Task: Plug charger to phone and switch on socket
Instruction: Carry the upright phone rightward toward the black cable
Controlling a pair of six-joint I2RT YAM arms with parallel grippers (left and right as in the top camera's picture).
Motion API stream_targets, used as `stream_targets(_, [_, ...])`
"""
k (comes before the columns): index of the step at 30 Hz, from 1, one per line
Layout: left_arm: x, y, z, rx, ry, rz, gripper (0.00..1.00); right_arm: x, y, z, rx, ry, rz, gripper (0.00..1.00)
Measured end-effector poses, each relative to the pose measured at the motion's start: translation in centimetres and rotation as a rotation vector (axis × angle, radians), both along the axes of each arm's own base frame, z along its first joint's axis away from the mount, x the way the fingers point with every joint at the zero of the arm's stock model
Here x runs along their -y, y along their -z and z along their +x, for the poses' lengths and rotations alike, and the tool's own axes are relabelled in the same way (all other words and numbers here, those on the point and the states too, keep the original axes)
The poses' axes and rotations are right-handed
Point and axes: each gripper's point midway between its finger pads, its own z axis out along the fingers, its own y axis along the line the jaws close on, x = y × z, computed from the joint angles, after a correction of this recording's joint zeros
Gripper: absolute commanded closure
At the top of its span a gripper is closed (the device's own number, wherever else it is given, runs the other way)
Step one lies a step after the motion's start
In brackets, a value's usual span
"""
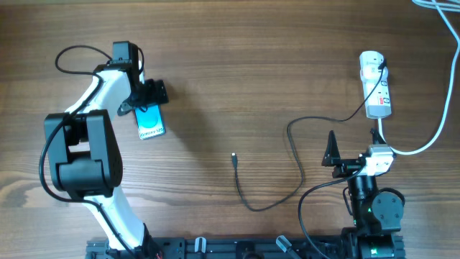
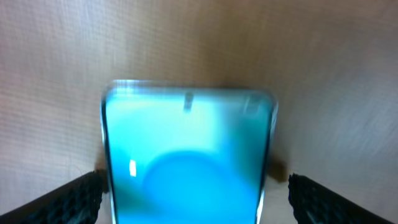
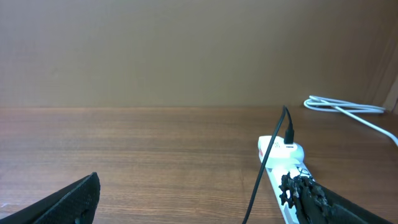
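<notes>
Overhead: found left gripper [image 1: 147,106] spread wide, empty, astride the phone [image 1: 151,124], left on the table [image 1: 215,57]; right gripper [image 1: 334,160] likewise agape near the socket [image 1: 376,90]. Noted charger tip [image 1: 234,157] well apart, mid-table. Would risk skewing the phone by clamping off-centre.

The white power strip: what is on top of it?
A black charger cable is plugged into the far end of the power strip. In the right wrist view a robot finger covers its near part, hiding whatever sits there.
</notes>
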Motion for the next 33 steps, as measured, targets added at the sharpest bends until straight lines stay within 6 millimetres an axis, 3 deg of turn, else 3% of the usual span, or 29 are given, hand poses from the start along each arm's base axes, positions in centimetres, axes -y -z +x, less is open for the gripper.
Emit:
stream_targets(6, [0.2,0.2,-2.6,-0.105,-0.009,-0.01,0.0,0.0,0.0,0.0,0.0,0.0,0.0,0.0])
stream_targets(13, [0.3,0.1,-2.5,-0.101,-0.026,-0.023,0.0,0.0,0.0,0.0,0.0,0.0,0.0,0.0])
stream_targets(18, [0.4,0.1,-2.3,-0.089,-0.038,-0.033,0.31,0.0,0.0,0.0,0.0,0.0,0.0,0.0])
stream_targets(19, [0.5,0.1,-2.2,-0.085,-0.041,-0.04,0.33,0.0,0.0,0.0,0.0,0.0,0.0,0.0])
stream_targets(27, [1.4,0.1,-2.3,-0.068,-0.043,-0.059,0.31,0.0,0.0,0.0,0.0,0.0,0.0,0.0])
stream_targets(33, [4.0,0.1,-2.7,-0.051,0.005,-0.052,0.31,0.0,0.0,0.0,0.0,0.0,0.0,0.0])
